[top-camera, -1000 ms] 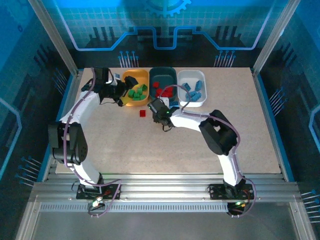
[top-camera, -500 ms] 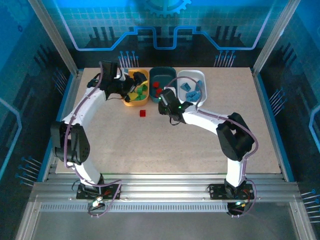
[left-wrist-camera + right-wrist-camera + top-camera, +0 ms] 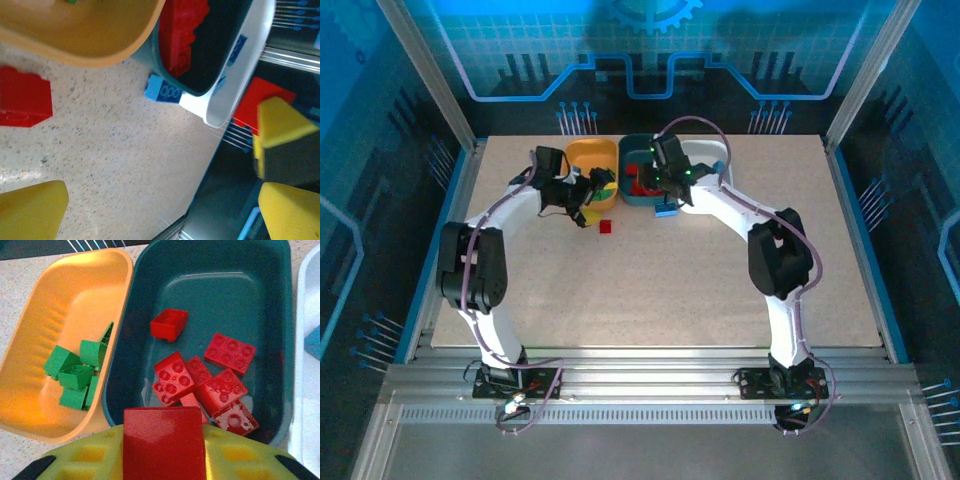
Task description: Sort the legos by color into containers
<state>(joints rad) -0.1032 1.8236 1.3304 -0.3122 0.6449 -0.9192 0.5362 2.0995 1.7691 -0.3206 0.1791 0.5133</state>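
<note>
The step in hand is dropping a red piece in with its fellows. The right pincer (image 3: 657, 178) hangs over the dark teal tub (image 3: 260, 295), clenched on a red brick (image 3: 164, 439) that sits above the tub's near end. Below it a heap of red bricks (image 3: 200, 382) already lies on the teal tub's floor. To the teal tub's left, touching its wall, the orange-yellow tub (image 3: 70, 295) holds a cluster of green bricks (image 3: 75, 375). The white tub (image 3: 712, 160) stands against the teal tub's right side.

The next move, as I judge it, is simple. The right pincer should part its fingers where it hangs, or a little lower, so the brick falls inside the rim and does not bounce out.

The left pincer (image 3: 586, 196) is released, its fingers spread wide. It hovers well above the worktop (image 3: 125, 165), over the near end of the orange-yellow tub. Two pieces are not yet sorted. A loose red brick (image 3: 25, 97) lies on the worktop in front of the teal tub and a little left. A blue brick (image 3: 162, 90) sits tight against the teal tub's near right corner. The loose red one looks the likelier pick for the left arm, which would need to centre over it and close. The blue one is crowded by the tub wall and may need care.
</note>
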